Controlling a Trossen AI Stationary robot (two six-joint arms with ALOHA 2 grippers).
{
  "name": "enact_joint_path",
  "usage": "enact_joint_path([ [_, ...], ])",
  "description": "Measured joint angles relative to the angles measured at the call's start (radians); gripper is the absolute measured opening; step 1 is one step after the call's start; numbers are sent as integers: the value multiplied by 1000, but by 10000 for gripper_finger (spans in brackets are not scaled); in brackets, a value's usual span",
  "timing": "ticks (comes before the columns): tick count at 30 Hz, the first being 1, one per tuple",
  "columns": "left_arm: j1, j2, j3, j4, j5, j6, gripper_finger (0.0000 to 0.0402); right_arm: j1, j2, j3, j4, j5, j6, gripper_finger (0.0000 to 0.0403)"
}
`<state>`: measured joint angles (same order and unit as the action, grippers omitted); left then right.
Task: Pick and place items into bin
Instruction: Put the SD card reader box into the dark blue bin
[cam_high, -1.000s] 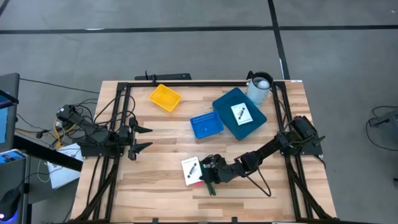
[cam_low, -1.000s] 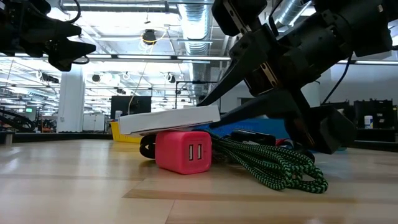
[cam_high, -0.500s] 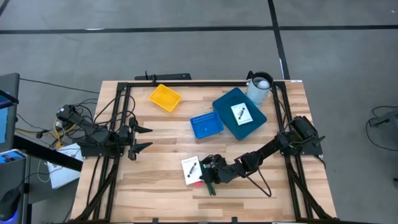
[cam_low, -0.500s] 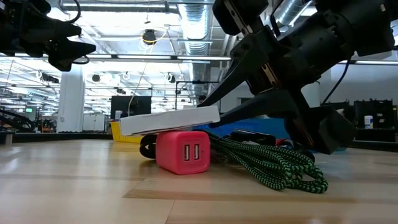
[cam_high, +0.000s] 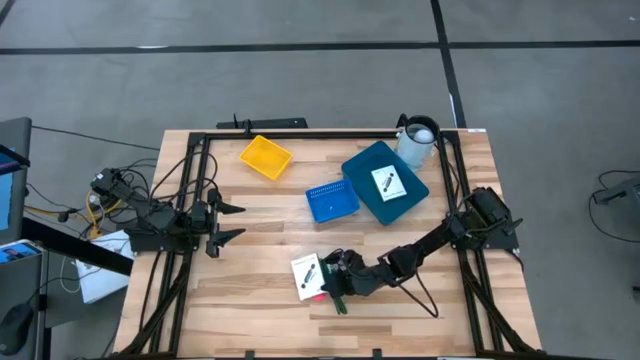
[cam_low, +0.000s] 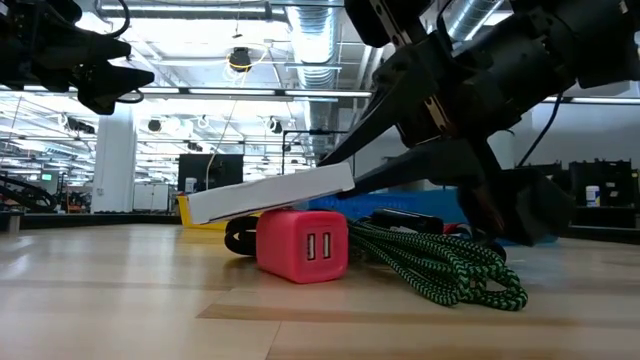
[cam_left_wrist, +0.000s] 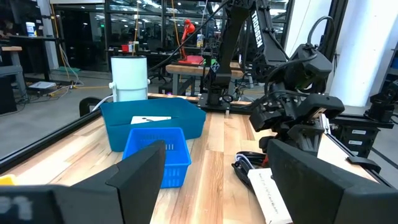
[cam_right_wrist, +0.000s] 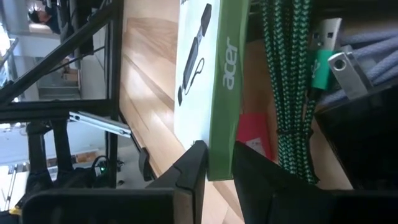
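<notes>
Pale planked wood with a smooth, faintly sheened finish for the table (cam_high: 250, 300), framed by matt black metal rails (cam_high: 190, 200). Smooth white cardboard with black print and a glossy green edge on the boxed card (cam_right_wrist: 202, 81), propped over a glossy red plastic block (cam_low: 302, 245) beside a rough braided black-and-green cloth cord (cam_low: 440, 262) ending in a shiny metal plug (cam_right_wrist: 345, 65). Moulded plastic throughout the containers: glossy solid walls on the blue bin (cam_left_wrist: 186, 121), open mesh on the blue basket (cam_left_wrist: 155, 158), solid walls on the yellow basket (cam_high: 265, 157), plus matt dark plastic on the right gripper (cam_right_wrist: 214, 171).
</notes>
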<state>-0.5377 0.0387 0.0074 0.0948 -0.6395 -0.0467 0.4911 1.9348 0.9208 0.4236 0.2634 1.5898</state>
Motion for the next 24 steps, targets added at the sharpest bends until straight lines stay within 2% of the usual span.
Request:
enact_joint_path([
  [11,0,0,0,0,0,0,272,11,-70,2,-85,35,-49,65],
  [24,0,0,0,0,0,0,272,45,-236,2,-368,136,-91,65],
])
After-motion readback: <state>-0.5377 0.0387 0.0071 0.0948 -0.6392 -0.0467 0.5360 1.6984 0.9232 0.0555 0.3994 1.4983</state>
